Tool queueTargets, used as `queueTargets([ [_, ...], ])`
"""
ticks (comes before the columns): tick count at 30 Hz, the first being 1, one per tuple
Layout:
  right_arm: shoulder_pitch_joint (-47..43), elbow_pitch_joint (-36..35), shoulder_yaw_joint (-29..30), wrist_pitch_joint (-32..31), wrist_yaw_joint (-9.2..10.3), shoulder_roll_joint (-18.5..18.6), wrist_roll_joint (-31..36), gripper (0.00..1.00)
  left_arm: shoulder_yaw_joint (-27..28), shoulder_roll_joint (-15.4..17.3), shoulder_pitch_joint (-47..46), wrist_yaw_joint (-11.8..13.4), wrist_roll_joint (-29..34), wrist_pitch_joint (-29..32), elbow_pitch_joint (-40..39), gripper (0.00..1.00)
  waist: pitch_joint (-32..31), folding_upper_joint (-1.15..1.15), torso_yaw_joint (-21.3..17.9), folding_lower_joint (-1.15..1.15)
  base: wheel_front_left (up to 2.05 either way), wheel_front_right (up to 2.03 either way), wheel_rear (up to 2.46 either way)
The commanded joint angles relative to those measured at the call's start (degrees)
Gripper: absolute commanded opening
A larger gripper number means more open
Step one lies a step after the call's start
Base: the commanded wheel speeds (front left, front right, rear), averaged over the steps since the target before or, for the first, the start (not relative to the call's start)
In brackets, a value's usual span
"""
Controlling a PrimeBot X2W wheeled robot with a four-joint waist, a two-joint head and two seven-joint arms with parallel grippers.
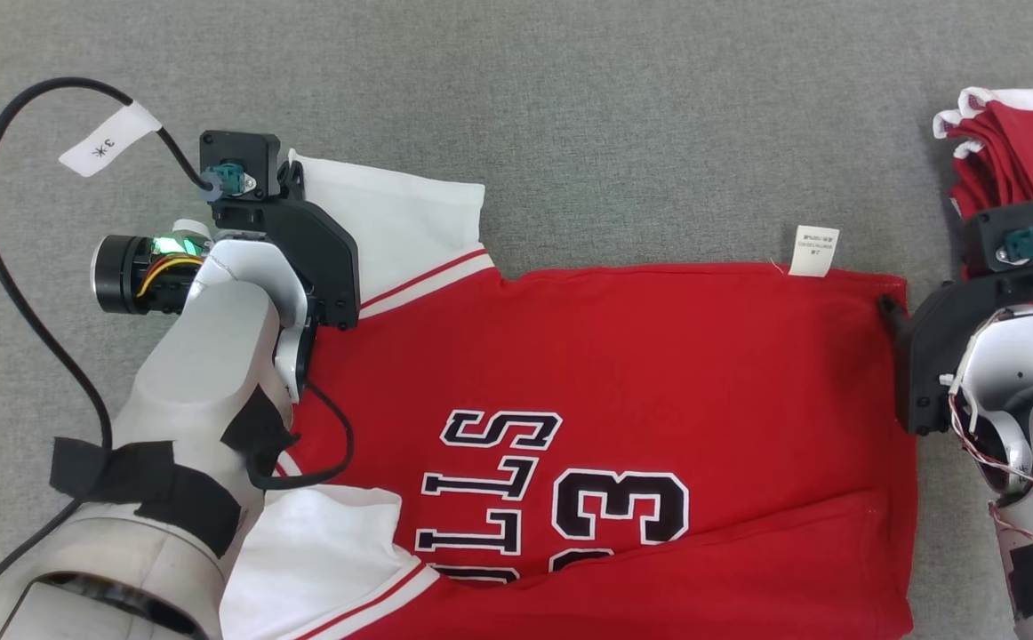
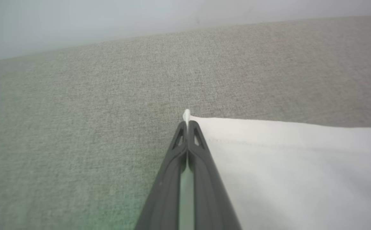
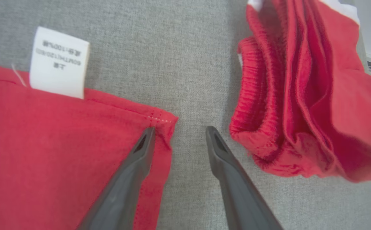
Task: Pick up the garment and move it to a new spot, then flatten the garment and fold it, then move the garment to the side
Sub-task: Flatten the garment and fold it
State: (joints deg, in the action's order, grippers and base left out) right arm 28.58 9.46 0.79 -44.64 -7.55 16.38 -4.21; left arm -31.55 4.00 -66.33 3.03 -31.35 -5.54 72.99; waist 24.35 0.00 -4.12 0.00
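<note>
My left gripper (image 2: 187, 129) is pressed shut on a corner of the garment (image 2: 284, 166) — a small nub of white cloth pokes out just past its tips. The rest of the white fabric spreads flat to the right, a stitched hem near its edge, lying on the grey woven surface (image 2: 77, 111). A pale wall (image 2: 77, 19) rises beyond it.
</note>
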Motion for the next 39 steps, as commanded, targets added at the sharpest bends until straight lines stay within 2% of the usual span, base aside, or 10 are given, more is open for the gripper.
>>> queueTargets([
  [1, 0.03, 0.75, -0.52, -0.28, 0.16, 0.32, -0.43, 0.78, -0.14, -0.09, -0.32, 0.01, -0.13, -0.39, 0.25, 0.00, 0.00, 0.00, 0.12, 0.00, 0.00, 0.00, 0.00],
  [2, 0.46, 1.21, -0.85, -0.28, 0.16, 0.67, -0.54, 0.60, -0.19, -0.11, -0.27, -0.05, -0.22, -0.43, 0.30, 0.00, 0.01, 0.00, 0.19, 0.00, 0.00, 0.00, 0.00],
  [3, 0.83, 1.67, -1.26, -0.25, 0.16, 0.91, -0.78, 0.50, -0.23, -0.12, -0.21, -0.14, -0.32, -0.47, 0.34, 0.00, 0.03, 0.00, 0.24, 0.00, 0.00, 0.00, 0.00],
  [8, 1.69, 2.72, -2.48, 0.16, 0.16, 1.34, -1.01, 0.44, -0.46, -0.09, 0.52, -0.36, -0.57, -0.49, 0.51, 0.00, -0.26, 0.00, 0.30, 0.00, 0.00, 0.00, 0.00],
  [11, 1.61, 3.21, -2.98, 0.18, 0.16, 1.62, -1.14, 0.35, -0.60, 0.12, 0.93, -0.37, -0.78, -0.61, 0.60, 0.00, -0.71, 0.00, 0.28, 0.00, 0.00, 0.00, 0.00],
  [12, 1.58, 3.43, -3.10, 0.25, 0.16, 1.84, -1.31, 0.24, -0.66, 0.17, 1.00, -0.31, -0.79, -0.76, 0.61, 0.00, -0.83, 0.00, 0.28, 0.00, 0.00, 0.00, 0.00],
  [13, 1.62, 3.57, -3.28, 0.42, 0.16, 2.09, -1.36, 0.08, -0.73, 0.20, 1.02, -0.22, -0.78, -1.01, 0.63, 0.00, -0.92, 0.00, 0.30, 0.00, 0.00, 0.00, 0.00],
  [14, 1.72, 3.78, -3.34, 0.78, 0.16, 2.25, -1.44, 0.00, -0.81, 0.24, 1.00, -0.15, -0.73, -1.36, 0.63, 0.00, -0.99, 0.00, 0.34, 0.00, 0.00, 0.00, 0.00],
  [31, 0.48, 6.09, -1.47, 11.06, 0.16, 1.72, -2.28, 0.00, -1.05, -0.01, 1.66, -0.15, -1.59, -8.09, 0.45, 0.00, -4.61, 0.00, 1.59, 0.00, 0.00, 0.00, 0.00],
  [39, -4.37, 3.73, 0.05, 13.84, 0.16, 1.02, -3.77, 0.00, 1.24, -0.52, 5.65, 0.02, -3.27, -9.66, -4.92, 0.00, -8.06, 0.00, 2.51, 0.00, 0.00, 0.00, 0.00],
])
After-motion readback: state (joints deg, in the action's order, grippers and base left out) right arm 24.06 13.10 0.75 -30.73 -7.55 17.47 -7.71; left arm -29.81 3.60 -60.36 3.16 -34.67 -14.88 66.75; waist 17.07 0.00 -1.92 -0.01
